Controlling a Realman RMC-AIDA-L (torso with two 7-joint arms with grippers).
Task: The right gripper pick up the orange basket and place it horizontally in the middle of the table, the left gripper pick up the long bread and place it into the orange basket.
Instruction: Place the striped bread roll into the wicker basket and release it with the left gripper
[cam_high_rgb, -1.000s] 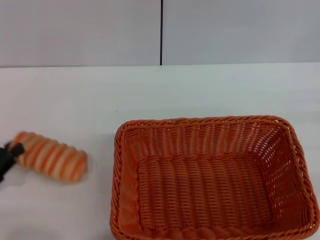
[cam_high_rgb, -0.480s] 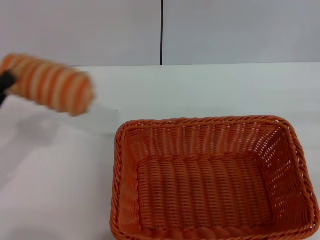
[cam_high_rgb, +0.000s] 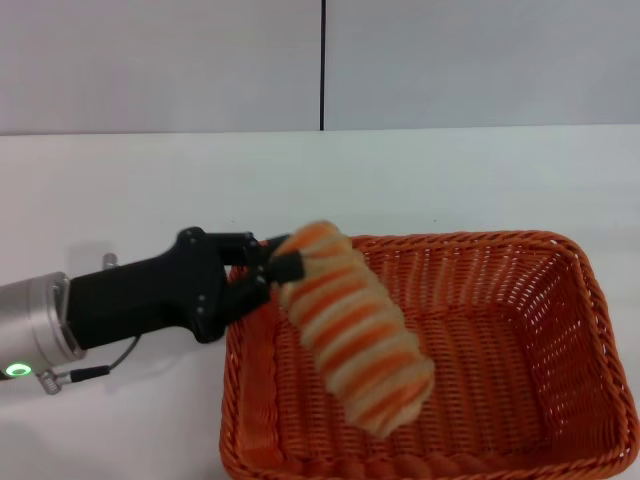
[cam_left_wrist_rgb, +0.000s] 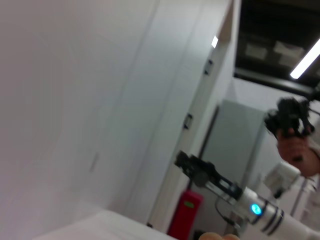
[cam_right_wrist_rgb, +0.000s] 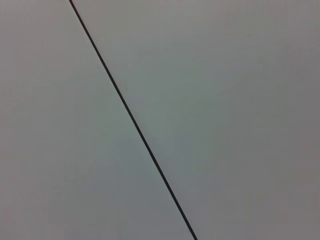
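Observation:
The long bread (cam_high_rgb: 355, 335), striped orange and cream, hangs tilted over the left half of the orange basket (cam_high_rgb: 585, 300). My left gripper (cam_high_rgb: 278, 265) is shut on the bread's upper end, right above the basket's left rim, with its black arm and silver wrist reaching in from the left. The bread's lower end points down toward the basket's near side; whether it touches the bottom I cannot tell. The basket lies lengthwise on the white table (cam_high_rgb: 300, 180). My right gripper (cam_left_wrist_rgb: 192, 167) shows only far off in the left wrist view, raised away from the table.
A grey wall with a dark vertical seam (cam_high_rgb: 323, 65) stands behind the table. Bare tabletop lies behind and to the left of the basket. The right wrist view holds only wall and seam (cam_right_wrist_rgb: 132, 120).
The bread rose from the table at the left and travelled right in my left gripper. It now hangs over the basket. The basket has not moved.

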